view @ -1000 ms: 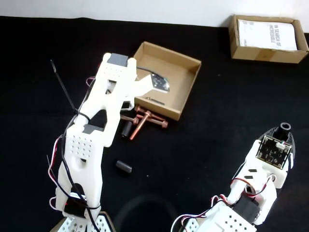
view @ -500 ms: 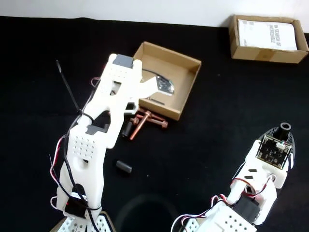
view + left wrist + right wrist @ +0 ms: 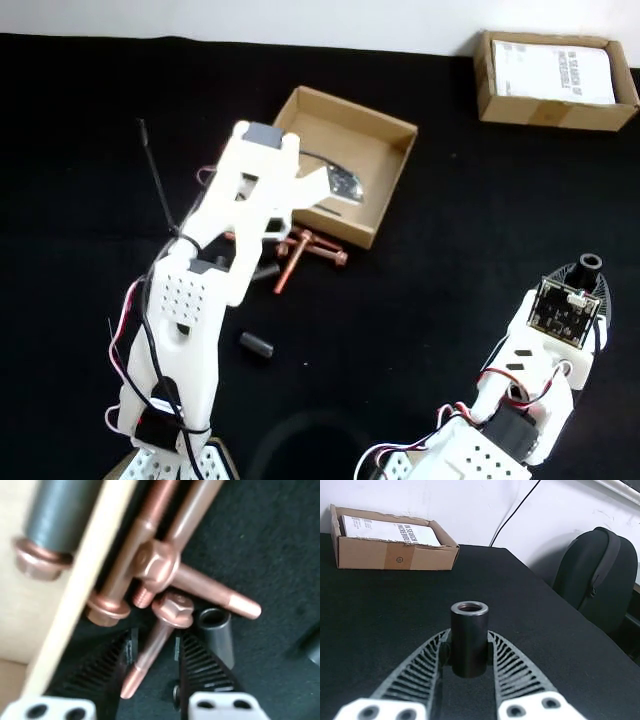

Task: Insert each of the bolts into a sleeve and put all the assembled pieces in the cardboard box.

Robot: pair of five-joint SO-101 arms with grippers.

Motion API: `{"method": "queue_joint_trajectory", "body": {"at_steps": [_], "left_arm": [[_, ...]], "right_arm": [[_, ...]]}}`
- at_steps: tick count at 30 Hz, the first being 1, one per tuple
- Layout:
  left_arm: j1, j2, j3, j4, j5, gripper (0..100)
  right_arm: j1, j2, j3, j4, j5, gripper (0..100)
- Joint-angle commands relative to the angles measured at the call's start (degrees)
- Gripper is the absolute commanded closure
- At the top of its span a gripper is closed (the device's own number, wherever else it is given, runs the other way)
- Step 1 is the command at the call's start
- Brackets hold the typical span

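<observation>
— What is the right tool doing?

— It is gripping a dark cylindrical metal sleeve by its sides. It is holding the sleeve upright, bore facing up, above the black table at the near right.

— And on the left side?

— A short black sleeve is lying alone on the table, just beside the left arm. Farther out, the left tool is down at the table, partly open. Its ribbed jaws are standing apart on either side of the shank of a copper-coloured hex-head bolt, and I cannot tell whether they are touching it.

— What is lying around that bolt?

— A second open dark sleeve is lying just beside its head. The bolt is resting against a heap of copper bolts, which are crossing one another against the near wall of the open brown cardboard box.

— Is anything sitting in that box?

— A bolt in a grey sleeve is lying inside, close to that wall.

— And beyond?

— A smaller cardboard box with a printed sheet is sitting at the table's far right corner.
</observation>
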Motion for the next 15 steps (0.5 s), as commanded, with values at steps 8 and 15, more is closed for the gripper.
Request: {"method": "queue_joint_trajectory", "body": {"at_steps": [8, 15], "left_arm": [[3.0, 0.0, -0.7, -2.1, 0.4, 98], [2.9, -0.3, -0.6, -2.2, 4.6, 99]], "right_arm": [[-0.5, -1.1, 7.6, -1.7, 0.8, 99.1], [-0.5, -1.1, 7.6, -1.5, 0.5, 99.1]]}}
